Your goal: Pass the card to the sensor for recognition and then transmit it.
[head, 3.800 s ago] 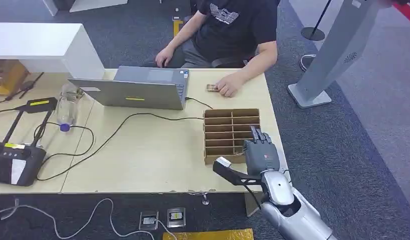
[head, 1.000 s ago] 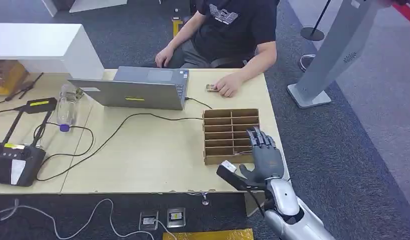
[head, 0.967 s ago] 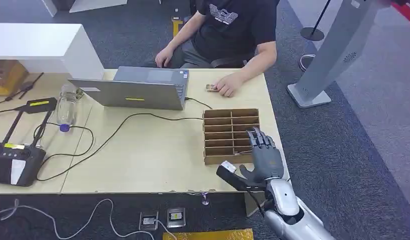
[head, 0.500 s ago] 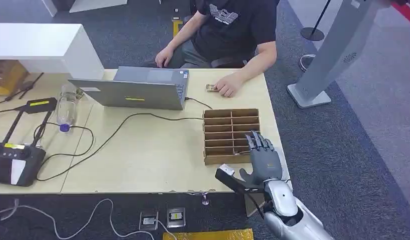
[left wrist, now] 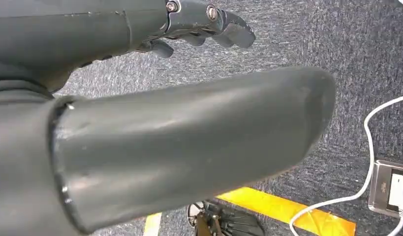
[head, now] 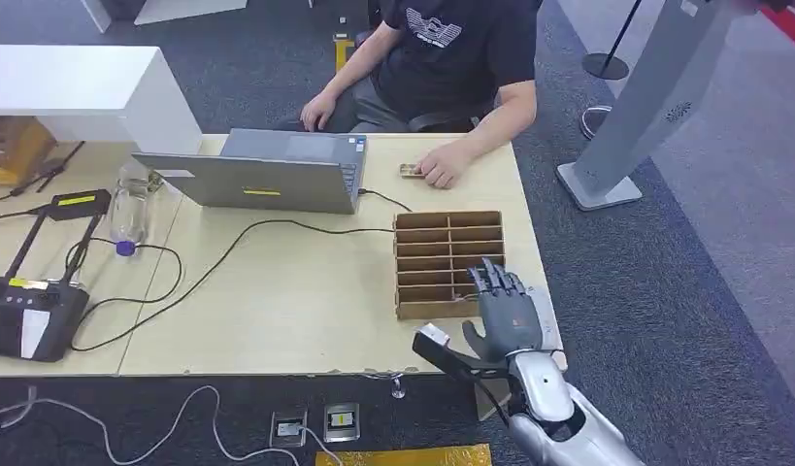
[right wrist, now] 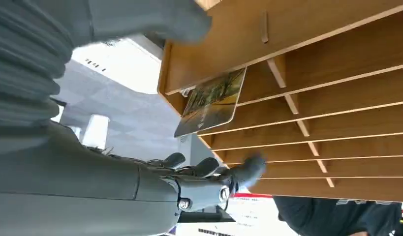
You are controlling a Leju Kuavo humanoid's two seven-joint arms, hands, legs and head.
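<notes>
A wooden rack [head: 447,254] with two columns of slots stands near the table's right edge. A card [right wrist: 211,101] with a dark green and yellow print leans out of one of the rack's end slots, its corner sticking past the wood. My right hand [head: 505,309] hovers at the rack's near right corner, fingers [right wrist: 209,168] spread and apart from the card, holding nothing. My left hand [left wrist: 155,123] hangs over grey carpet, its fingers [left wrist: 209,27] loosely extended and holding nothing.
A person [head: 451,49] sits at the far side of the table, one hand [head: 444,167] resting by a small device [head: 409,171]. On the table are an open laptop [head: 267,175], a trailing cable [head: 228,252], a bottle [head: 129,209] and a black scanner stand [head: 29,306]. A grey pillar [head: 645,107] stands to the right.
My right hand has edged a little to the left, closer to the rack's near corner, still holding nothing. The card stays in its slot and the person has hardly moved.
</notes>
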